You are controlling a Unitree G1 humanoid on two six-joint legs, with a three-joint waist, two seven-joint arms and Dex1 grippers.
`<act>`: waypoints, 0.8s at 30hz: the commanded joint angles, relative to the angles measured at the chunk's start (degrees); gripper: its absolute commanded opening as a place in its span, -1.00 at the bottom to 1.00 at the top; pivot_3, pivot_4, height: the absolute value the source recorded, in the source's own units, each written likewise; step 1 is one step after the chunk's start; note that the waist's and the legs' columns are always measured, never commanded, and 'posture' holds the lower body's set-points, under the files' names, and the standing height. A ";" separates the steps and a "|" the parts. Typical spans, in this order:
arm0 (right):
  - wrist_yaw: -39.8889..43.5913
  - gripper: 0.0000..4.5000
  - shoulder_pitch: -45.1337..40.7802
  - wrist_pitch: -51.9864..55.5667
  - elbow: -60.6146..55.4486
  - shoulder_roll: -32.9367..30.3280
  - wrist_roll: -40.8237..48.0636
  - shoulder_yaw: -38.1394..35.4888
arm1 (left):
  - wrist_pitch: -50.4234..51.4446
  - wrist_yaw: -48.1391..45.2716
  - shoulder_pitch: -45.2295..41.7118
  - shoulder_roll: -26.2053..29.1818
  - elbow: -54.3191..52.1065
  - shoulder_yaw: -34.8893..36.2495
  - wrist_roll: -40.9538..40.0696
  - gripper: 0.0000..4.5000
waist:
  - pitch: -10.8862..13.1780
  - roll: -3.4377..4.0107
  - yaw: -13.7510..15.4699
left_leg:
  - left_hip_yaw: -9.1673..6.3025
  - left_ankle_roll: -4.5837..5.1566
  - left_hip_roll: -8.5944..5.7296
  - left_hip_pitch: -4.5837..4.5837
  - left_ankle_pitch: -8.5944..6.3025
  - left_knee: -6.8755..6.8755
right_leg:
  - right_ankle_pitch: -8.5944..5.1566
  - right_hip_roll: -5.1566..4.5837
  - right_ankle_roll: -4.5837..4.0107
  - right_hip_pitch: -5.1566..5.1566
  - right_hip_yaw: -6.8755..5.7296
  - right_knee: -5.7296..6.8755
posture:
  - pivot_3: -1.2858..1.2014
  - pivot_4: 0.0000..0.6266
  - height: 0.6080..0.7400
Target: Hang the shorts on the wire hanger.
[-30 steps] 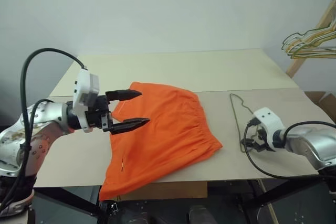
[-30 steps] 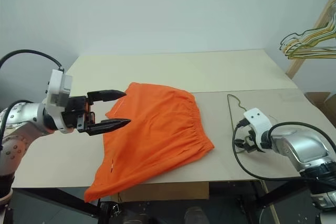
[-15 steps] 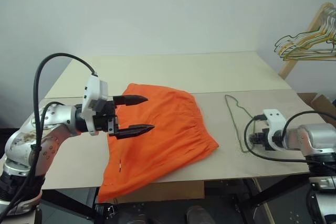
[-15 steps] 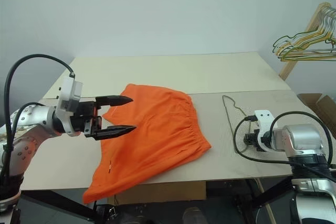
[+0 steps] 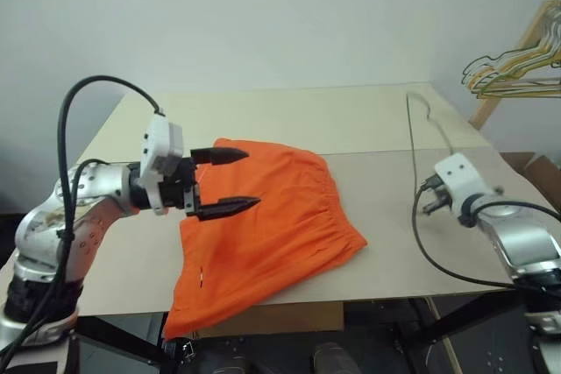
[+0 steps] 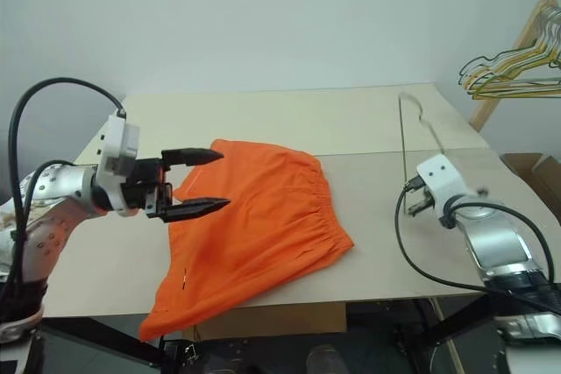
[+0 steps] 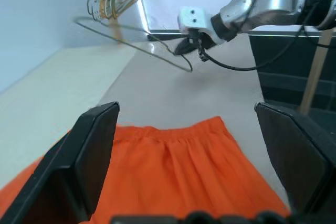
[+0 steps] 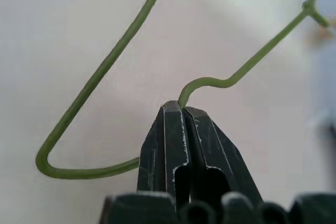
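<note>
At bottom centre of the head view, the shorts [image 5: 272,225] lie flat on the desk [image 5: 394,251]. One leg end hangs a bit over the near edge. The waistband w/ its gathers faces the right side of the frame.

Just above the shorts' left part, the left tool [image 5: 245,179] hovers w/ both fingers spread wide. It holds nothing and points toward the right of the frame. I can't tell if the lower finger brushes the cloth; it looks a bit apart.

On the right side of the frame, the right tool [image 8: 177,109] is pinched tight on the wire hanger [image 8: 210,81]. It grips at a bend in the thin wire. The hanger stands up off the desk, one shoulder end at the top, well apart from the shorts.

Step in hand, I think: bring hanger and shorts together. Tips:
- Keep the pinch firm. The wire is thin and could spin or slip.
- Tip the hanger so its long bar sits low and near the waistband.
- Left tool should grab one cloth layer near the edge, not push the whole pile.
- Go slow, since soft cloth folds and sags.

At upper right, far off, a bunch of other hangers [image 5: 517,72] hangs on a wood rack. Leave those be.
</note>
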 commanded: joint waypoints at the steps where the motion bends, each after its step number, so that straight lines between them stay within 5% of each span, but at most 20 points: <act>1: -3.55 -0.99 -3.95 -32.12 5.38 -6.86 -17.20 6.03 | -1.88 0.57 -5.50 -1.08 4.05 -0.19 2.35 1.00 | 0.00 0.00 -0.69 | -0.01 0.00 0.00 0.02 0.00 -0.01 | 0.00 0.03 0.00 0.01 -0.03 0.00 | -0.18 -1.00 1.00; 5: -12.25 -0.99 -11.26 -49.11 14.81 -7.99 -31.33 9.98 | -2.32 1.11 -10.85 -2.31 9.23 -1.49 5.39 1.00 | -0.02 -0.06 -2.26 | -0.03 -0.03 0.02 0.04 0.01 -0.03 | 0.00 0.10 0.00 0.05 -0.03 -0.08 | -0.17 -1.00 1.00; 10: -20.24 -0.99 -19.30 -57.32 21.52 -5.86 -41.69 12.03 | -0.96 -1.18 -14.82 -2.24 13.85 -5.91 9.84 1.00 | -0.01 -0.04 -4.20 | -0.02 -0.11 -0.04 0.06 0.07 -0.14 | -0.01 0.06 0.00 0.01 0.03 -0.05 | -0.17 -1.00 1.00; 24: -20.06 -0.99 -26.64 -60.61 23.78 -2.44 -48.39 11.95 | 1.79 -6.06 -20.07 -6.56 18.22 -20.69 20.45 1.00 | -0.01 -0.04 -6.79 | -0.10 -0.11 -0.02 0.09 0.08 -0.23 | -0.03 0.12 0.02 0.05 0.03 -0.03 | -0.18 -1.00 1.00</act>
